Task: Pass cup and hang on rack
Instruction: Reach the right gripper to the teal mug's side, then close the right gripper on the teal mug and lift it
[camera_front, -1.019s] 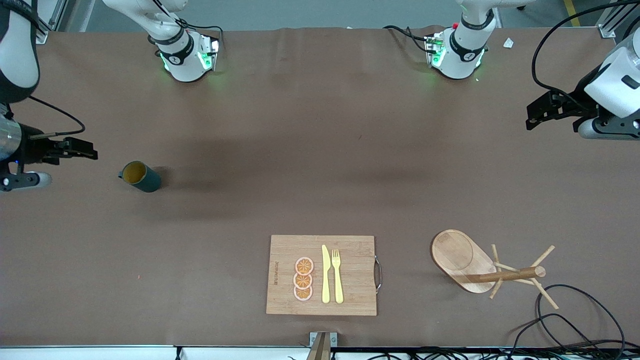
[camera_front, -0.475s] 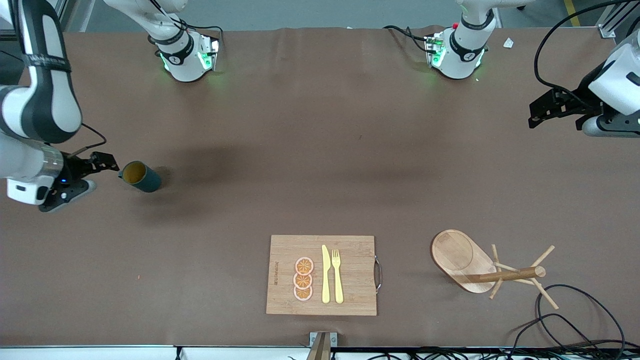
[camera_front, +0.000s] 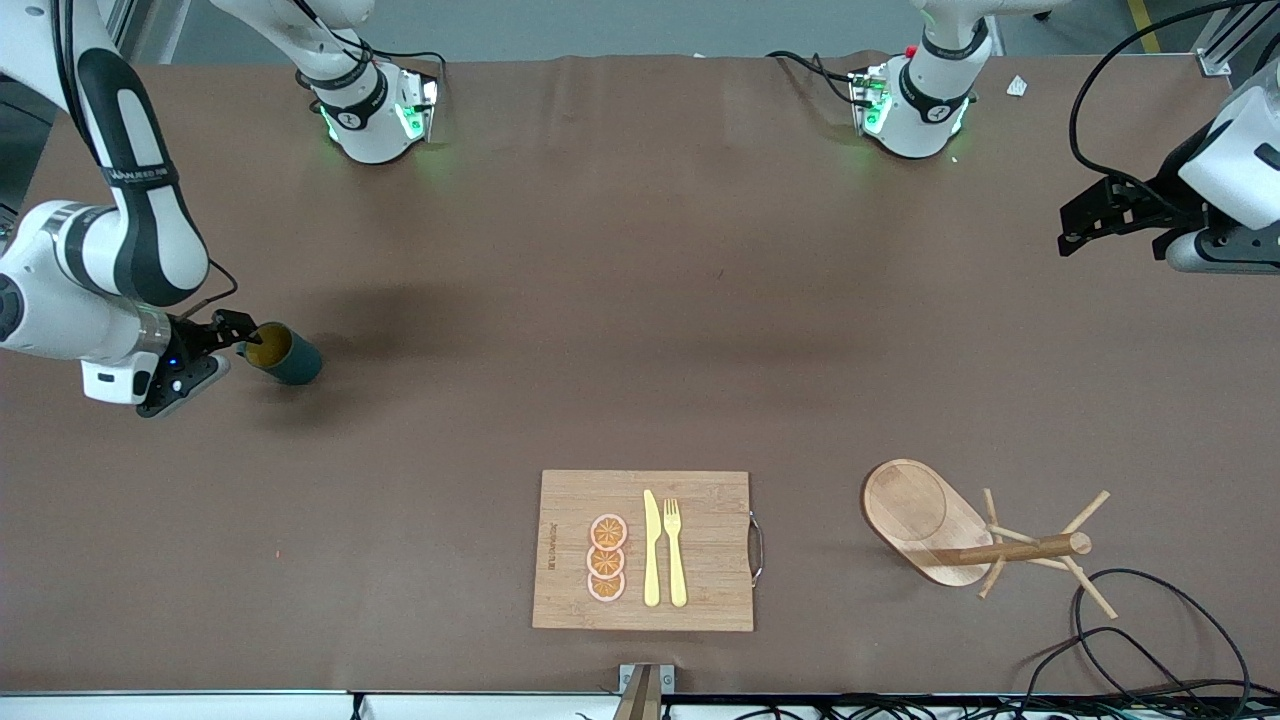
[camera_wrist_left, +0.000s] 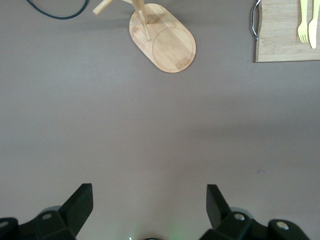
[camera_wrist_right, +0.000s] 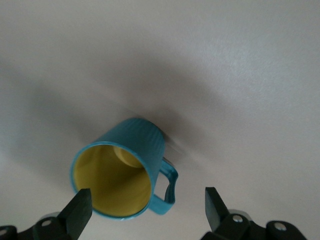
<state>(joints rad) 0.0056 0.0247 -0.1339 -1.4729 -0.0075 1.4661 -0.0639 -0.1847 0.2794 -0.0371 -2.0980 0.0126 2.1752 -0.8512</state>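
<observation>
**A:** At the right arm's end of the table, where does the right gripper (camera_front: 243, 335) sit against the cup (camera_front: 281, 354)?

**B:** Right at its rim. The cup stands upright on the brown table (camera_front: 640, 300), mouth up, so its long axis runs vertical. In the right wrist view the cup (camera_wrist_right: 122, 170) lies between the two fingers (camera_wrist_right: 80, 210), nearer one of them, with its loop handle (camera_wrist_right: 169, 186) turned toward the other. The jaws stand wide apart and hold nothing.

**A:** So which arm takes it?

**B:** The right one, I'd judge. It is at the cup, while the left gripper (camera_front: 1085, 215) waits over bare table at the left arm's end, well apart from the cup. Its fingers (camera_wrist_left: 80, 205) are also spread wide and empty.

**A:** And the rack (camera_front: 985, 535)?

**B:** Toward the left arm's end, well apart from the right gripper, so a handover looks necessary. In the left wrist view its oval base (camera_wrist_left: 164, 40) and post lie ahead of the left gripper.

**A:** Anything else on the table, and any writing?

**B:** A cutting board (camera_front: 570, 550) with a yellow knife (camera_front: 651, 550), a yellow fork (camera_front: 675, 550) and orange slices (camera_front: 606, 559). There is a small mark near the board's edge and lettering on the right arm's link, but neither is readable.
</observation>
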